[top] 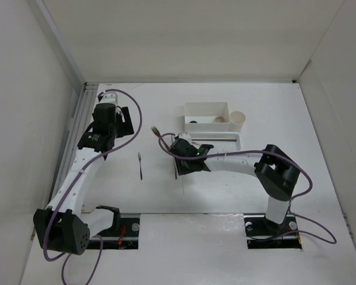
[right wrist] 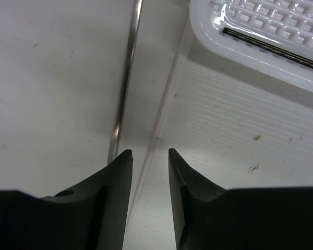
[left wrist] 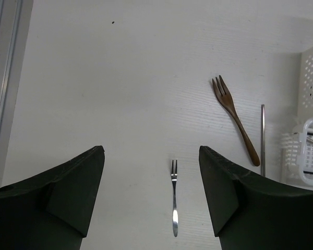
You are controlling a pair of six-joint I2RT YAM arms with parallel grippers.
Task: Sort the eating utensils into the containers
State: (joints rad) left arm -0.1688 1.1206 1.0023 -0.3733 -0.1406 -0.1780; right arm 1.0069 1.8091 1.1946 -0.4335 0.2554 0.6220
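My left gripper [left wrist: 151, 152] hangs open above the table; a small silvery fork [left wrist: 173, 200] lies below and between its fingers, untouched. To the right lie a brown wooden fork [left wrist: 233, 117] and a silvery chopstick [left wrist: 262, 139]. My right gripper [right wrist: 148, 153] is low over the table, its jaws a narrow gap apart. A thin pale stick [right wrist: 167, 101] runs through that gap, and the silvery chopstick [right wrist: 126, 78] passes just left of the left finger. The perforated basket [right wrist: 250, 23] holds a dark chopstick [right wrist: 271, 48]. Behind the basket [top: 225, 144] stand the white box [top: 207, 108] and the cream cup [top: 237, 120].
The box holds a dark item [top: 193, 123] and a cream piece [top: 218, 120]. White walls close in the left, back and right sides. A metal rail [top: 83, 113] runs along the left wall. The small fork [top: 140, 165] lies between the two arms.
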